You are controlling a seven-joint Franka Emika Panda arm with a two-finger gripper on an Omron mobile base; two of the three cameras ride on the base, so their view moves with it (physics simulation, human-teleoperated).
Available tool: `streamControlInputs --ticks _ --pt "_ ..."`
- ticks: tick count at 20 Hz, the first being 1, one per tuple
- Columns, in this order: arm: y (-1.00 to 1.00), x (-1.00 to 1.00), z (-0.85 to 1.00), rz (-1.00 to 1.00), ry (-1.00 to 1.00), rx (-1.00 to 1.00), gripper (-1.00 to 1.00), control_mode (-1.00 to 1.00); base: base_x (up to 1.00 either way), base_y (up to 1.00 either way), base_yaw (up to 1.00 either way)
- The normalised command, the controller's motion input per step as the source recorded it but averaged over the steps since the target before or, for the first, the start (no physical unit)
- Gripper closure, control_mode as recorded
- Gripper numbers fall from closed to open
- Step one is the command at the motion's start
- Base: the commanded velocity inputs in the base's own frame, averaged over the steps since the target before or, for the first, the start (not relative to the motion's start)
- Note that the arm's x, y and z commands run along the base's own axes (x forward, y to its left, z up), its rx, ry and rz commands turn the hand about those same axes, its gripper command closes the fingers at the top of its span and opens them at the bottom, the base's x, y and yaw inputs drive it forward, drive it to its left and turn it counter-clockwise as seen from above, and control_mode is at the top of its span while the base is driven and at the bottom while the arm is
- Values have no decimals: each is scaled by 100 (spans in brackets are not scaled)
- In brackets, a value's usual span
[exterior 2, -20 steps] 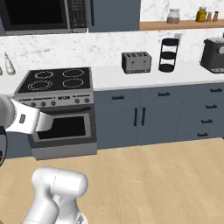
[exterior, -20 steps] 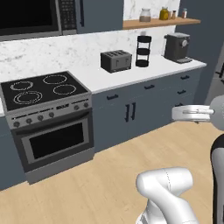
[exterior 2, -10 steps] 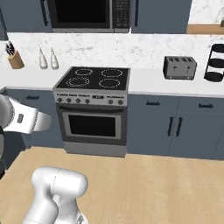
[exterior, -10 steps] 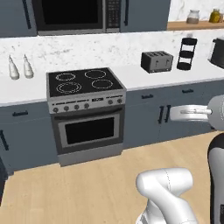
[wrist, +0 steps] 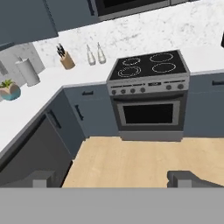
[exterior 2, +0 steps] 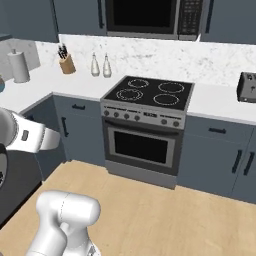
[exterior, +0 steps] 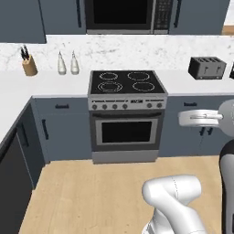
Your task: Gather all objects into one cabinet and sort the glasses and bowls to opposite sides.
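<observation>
A simulated kitchen corner, read left to right in the hand view: a small potted plant (wrist: 9,90) in a pale blue pot sits on the white counter (wrist: 39,103) at the far left, with a paper towel roll (wrist: 27,72) standing just behind it near the marble backsplash. Further along the same counter stands a wooden knife block (wrist: 66,60), and beside it two slim pale bottles (wrist: 95,54) stand close together, just left of the stove (wrist: 149,94). The stove's black cooktop carries four ring burners, a row of knobs runs across its front, and its oven door has a dark window. Above it hangs a microwave (exterior: 130,15) between dark slate-blue wall cabinets (exterior: 22,19). Right of the stove, the left base view shows a dark toaster (exterior: 207,67) on the counter, with lower cabinets (exterior 2: 219,156) below. A light wooden floor (wrist: 140,159) spreads in front of the appliances. The gripper (wrist: 111,179) hangs over that floor well away from the counters, its two dark fingertips (wrist: 186,177) spread fully apart at the bottom of the hand view, with nothing between them. The cup, mug and bowls cannot be made out anywhere on these counters
</observation>
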Motion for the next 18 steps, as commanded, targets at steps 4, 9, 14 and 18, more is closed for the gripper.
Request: streamControlInputs --ticks 4,9,14,18 --pt "0 0 0 0 0 0 -100 100 9 24 6" --pt "0 0 0 0 0 0 -100 100 0 15 12" --pt "0 0 0 0 0 0 -100 100 0 0 10" --pt "0 0 0 0 0 0 -100 100 0 -3 4"
